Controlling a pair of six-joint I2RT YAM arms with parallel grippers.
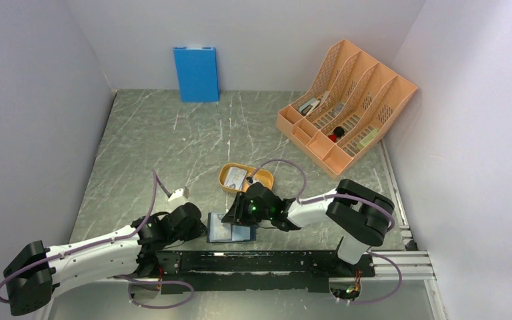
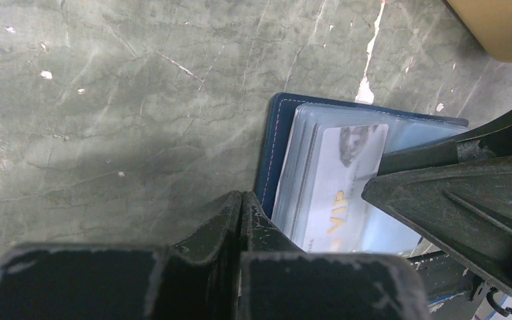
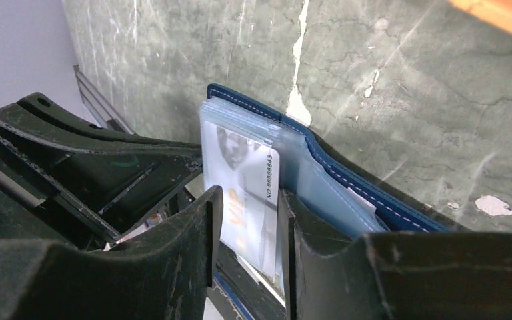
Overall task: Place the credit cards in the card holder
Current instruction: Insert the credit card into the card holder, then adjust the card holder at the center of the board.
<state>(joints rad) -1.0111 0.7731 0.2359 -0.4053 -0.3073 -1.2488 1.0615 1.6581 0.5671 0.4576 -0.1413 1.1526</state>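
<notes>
The card holder (image 1: 230, 233) lies open near the table's front edge, its navy edge (image 2: 275, 150) and clear pockets (image 3: 327, 193) showing. One grey credit card (image 2: 347, 190) with gold "VIP" print sits part-way in a clear pocket, and its free end (image 3: 243, 180) sticks out between the spread fingers of my right gripper (image 3: 248, 207), which is open. My left gripper (image 2: 241, 199) is shut with nothing visible between its fingers, its tip at the holder's left edge. More cards (image 1: 235, 177) lie in the orange tray (image 1: 267, 181) just behind.
An orange slotted file rack (image 1: 347, 110) with small items stands at the back right. A blue flat panel (image 1: 197, 73) leans on the back wall. The black mounting rail (image 1: 267, 263) runs just in front of the holder. Grey walls close in on three sides.
</notes>
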